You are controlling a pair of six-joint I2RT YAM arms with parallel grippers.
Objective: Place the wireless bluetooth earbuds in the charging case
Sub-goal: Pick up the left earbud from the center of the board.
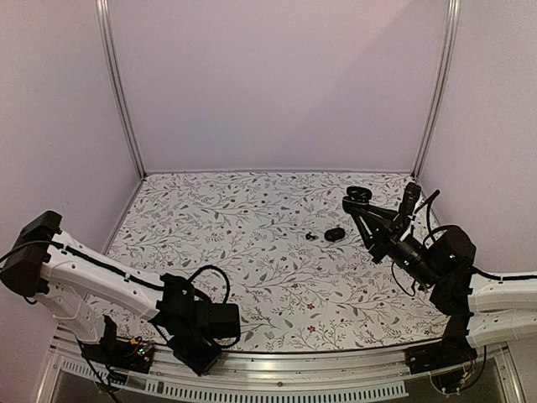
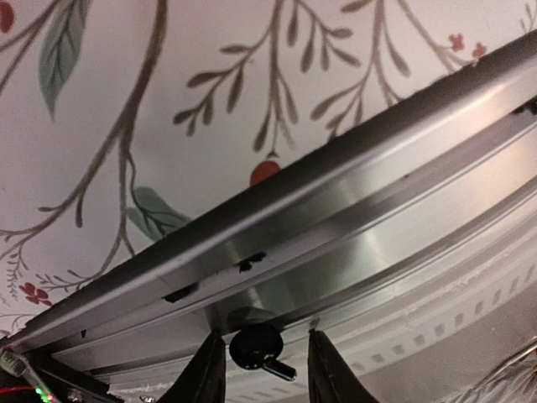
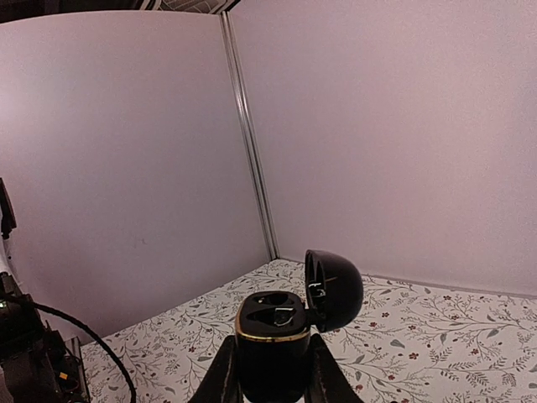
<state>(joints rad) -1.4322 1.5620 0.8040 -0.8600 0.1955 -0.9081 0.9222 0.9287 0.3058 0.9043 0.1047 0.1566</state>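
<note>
Black earbud (image 2: 256, 346), between left gripper's open fingers at desk's (image 2: 210, 126) near edge, seemed not yet gripped; right gripper (image 3: 270, 365) clamped open case (image 3: 268, 332); alignment needed next.

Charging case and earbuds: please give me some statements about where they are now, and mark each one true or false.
1. The charging case has its lid open. True.
2. The charging case lies on the table. False: the right gripper holds it up above the table.
3. An earbud is between the fingers of the left gripper. True.
4. The left gripper is over the middle of the table. False: it is at the near edge, over the metal rail.
5. Nothing black lies on the table. False: two small black things lie there, right of the middle.
</note>
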